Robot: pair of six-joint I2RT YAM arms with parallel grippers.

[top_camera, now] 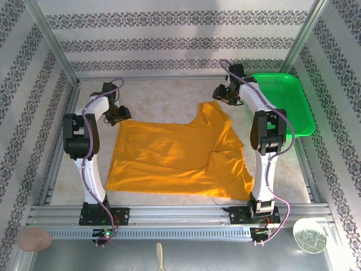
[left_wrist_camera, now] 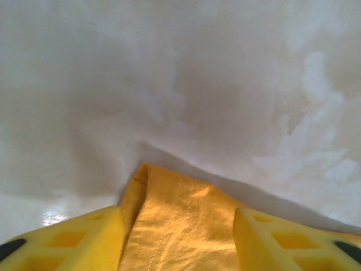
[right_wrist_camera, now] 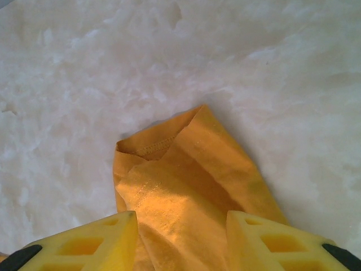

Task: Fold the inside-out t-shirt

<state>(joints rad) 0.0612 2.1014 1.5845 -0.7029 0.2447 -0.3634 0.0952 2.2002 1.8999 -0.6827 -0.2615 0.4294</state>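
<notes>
Starting the fold. In the top external view, the inside-out t-shirt (top_camera: pixel 169 155) is spread mid-worktop (top_camera: pixel 158 93). It is mustard-orange, with the body wide to the left, one short sleeve poking toward the far right, and the right side rumpled. No print shows. The left gripper (top_camera: pixel 119 116) sits at the shirt's far-left corner. The right gripper (top_camera: pixel 223 96) is at the sleeve tip, with a green plastic basket (top_camera: pixel 302 113) just beyond. My read of the step: taking hold of two far points for the first fold, nothing neatly folded yet.

Left wrist view: the hem corner (left_wrist_camera: pixel 169 197) lies between the yellow fingers (left_wrist_camera: pixel 79 240). Its edge is doubled with a stitch line down it, soft matte cotton. The fingers stand apart on either side of the cloth; can't tell if they pinch it. The worktop below is pale and mottled.

Right wrist view: the sleeve end (right_wrist_camera: pixel 169 164) lies between that arm's fingers (right_wrist_camera: pixel 84 243). The stitched cuff hem shows, and the knit is limp, thin and creased. Same gap, so can't tell the grip here either.

The next move likely needs both holds firm, then a level lift and carry toward the near edge. The cloth should stay taut so it doesn't sag or slip.
</notes>
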